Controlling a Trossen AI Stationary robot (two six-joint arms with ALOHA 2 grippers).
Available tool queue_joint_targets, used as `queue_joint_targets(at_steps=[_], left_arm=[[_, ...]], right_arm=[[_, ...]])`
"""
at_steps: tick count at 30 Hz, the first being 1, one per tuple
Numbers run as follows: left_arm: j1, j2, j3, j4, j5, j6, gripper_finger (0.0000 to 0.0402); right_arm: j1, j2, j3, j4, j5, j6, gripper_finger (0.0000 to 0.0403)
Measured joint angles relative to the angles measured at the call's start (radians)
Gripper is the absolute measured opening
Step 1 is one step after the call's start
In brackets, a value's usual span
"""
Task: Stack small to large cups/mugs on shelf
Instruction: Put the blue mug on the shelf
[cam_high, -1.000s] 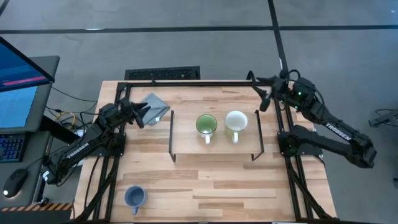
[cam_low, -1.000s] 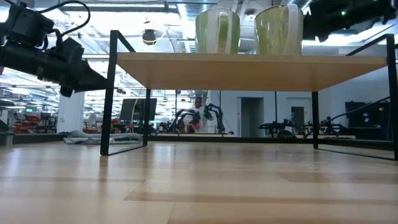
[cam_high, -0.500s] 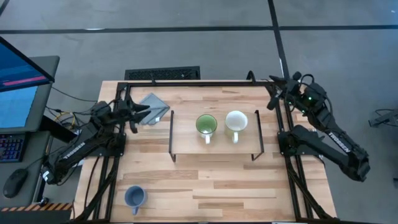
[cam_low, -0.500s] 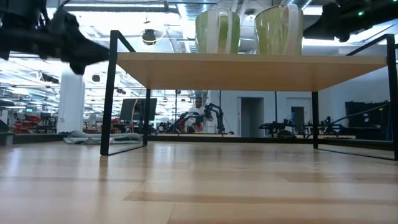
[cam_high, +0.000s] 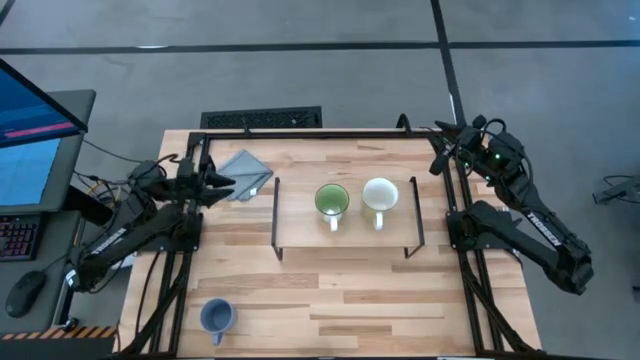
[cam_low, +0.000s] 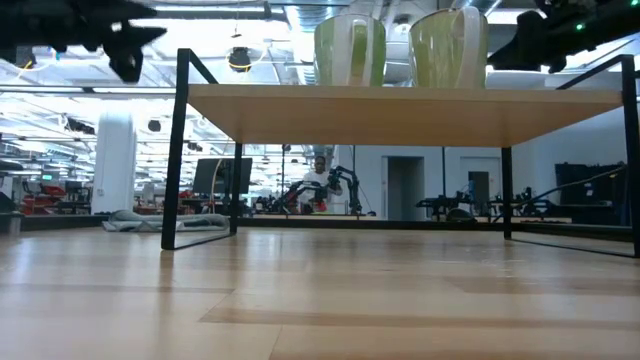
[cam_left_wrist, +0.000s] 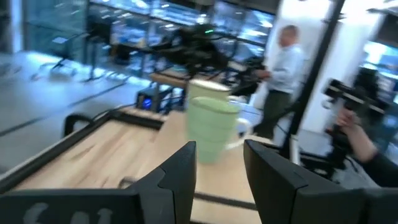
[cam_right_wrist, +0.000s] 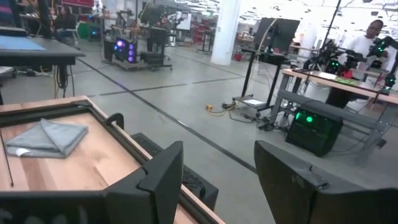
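The green mug (cam_high: 331, 201) and the cream-white mug (cam_high: 380, 198) stand side by side on their bases on the light-wood shelf (cam_high: 300, 225), the white one to the right. They also show in the low view, the green mug (cam_low: 350, 48) and the white mug (cam_low: 448, 46). The blue mug (cam_high: 216, 316) stands on the tabletop near the near-left corner. My left gripper (cam_high: 218, 188) hovers open and empty left of the shelf, facing the green mug (cam_left_wrist: 211, 127). My right gripper (cam_high: 440, 152) hovers open and empty off the shelf's far-right corner.
A folded grey cloth (cam_high: 245, 172) lies on the table at the far left, beside my left gripper; it also shows in the right wrist view (cam_right_wrist: 46, 137). A black frame (cam_high: 300, 132) runs along the table's edges. People stand in the room beyond the table.
My left gripper has risen and drawn back toward the table's left edge, away from the shelf. My right gripper has drawn back a little toward the table's right edge, away from the white mug. The mugs have stayed where they were.
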Motion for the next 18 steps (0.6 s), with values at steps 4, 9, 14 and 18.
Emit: queue_joint_targets(at_steps=[4,9,14,18], left_arm=[[0.0,0.0,0.051,-0.024,0.053,0.026,0.0125],[0.0,0.0,0.119,-0.184,0.05,0.109,0.0125],[-0.001,0.0,0.166,-0.2,0.105,0.107,0.0125],[-0.001,0.0,0.237,-0.347,0.108,0.156,0.0125]], right_arm=[[0.0,0.0,0.0,-0.001,0.0,0.001,0.0221],[0.0,0.0,0.0,-0.016,0.0,0.001,0.0221],[0.0,0.0,0.0,-0.018,0.0,0.001,0.0221],[0.0,0.0,0.0,-0.018,0.0,0.002,0.0221]])
